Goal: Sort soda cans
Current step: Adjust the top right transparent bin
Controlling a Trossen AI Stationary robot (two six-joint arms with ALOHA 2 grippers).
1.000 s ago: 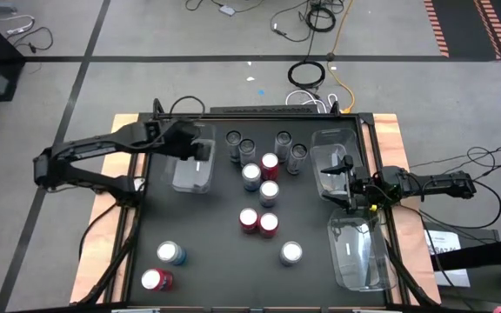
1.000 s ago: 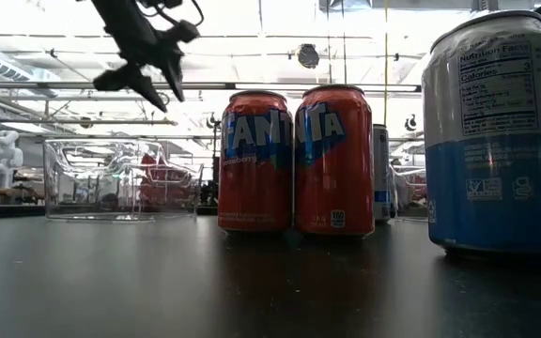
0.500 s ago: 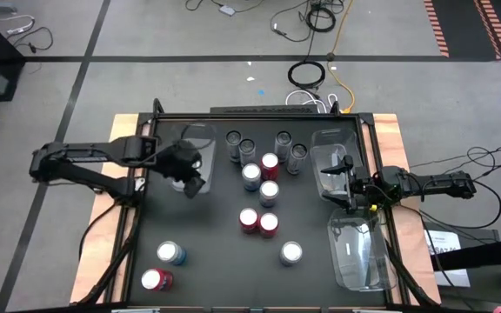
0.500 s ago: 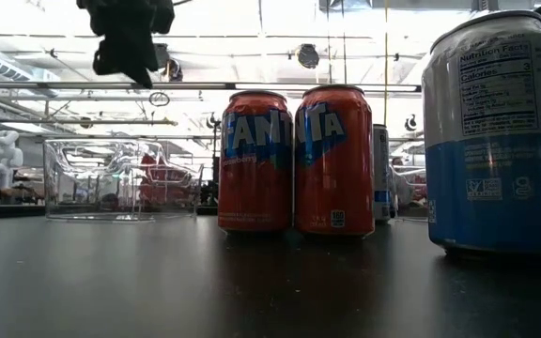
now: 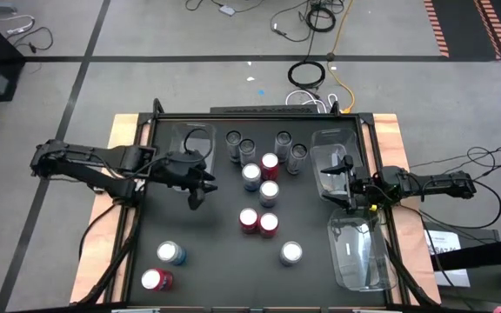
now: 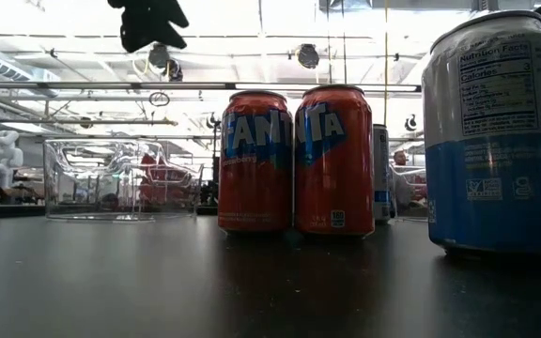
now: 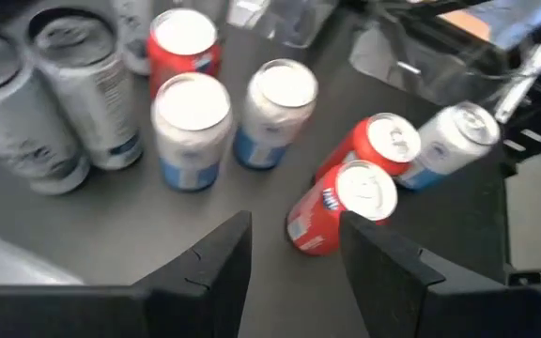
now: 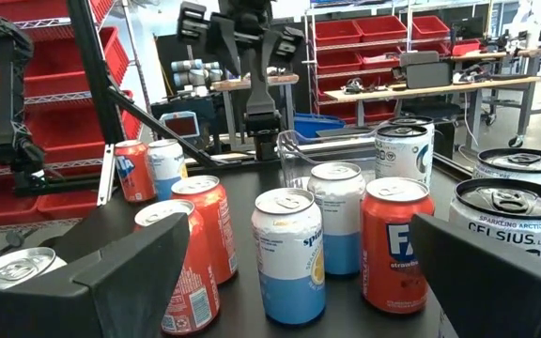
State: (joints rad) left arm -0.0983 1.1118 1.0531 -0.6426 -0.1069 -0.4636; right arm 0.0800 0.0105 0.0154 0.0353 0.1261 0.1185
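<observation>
Several soda cans stand upright on the black table. Dark grey ones are at the far middle, with red and blue-and-silver ones nearer. A red pair stands mid-table. Two cans are at the near left. My left gripper hovers above the table left of the group. Its fingers are a little apart with nothing between them. My right gripper waits open and level at the right edge.
A clear tray sits at the far left, just beyond my left gripper. Two more clear trays lie on the right, one far and one near. Bare table lies between the near-left cans and the red pair.
My left gripper has moved from above the far-left clear tray toward the table's near edge and slightly right. It has rolled about its pointing line as it went. It holds nothing throughout. No can has moved.
</observation>
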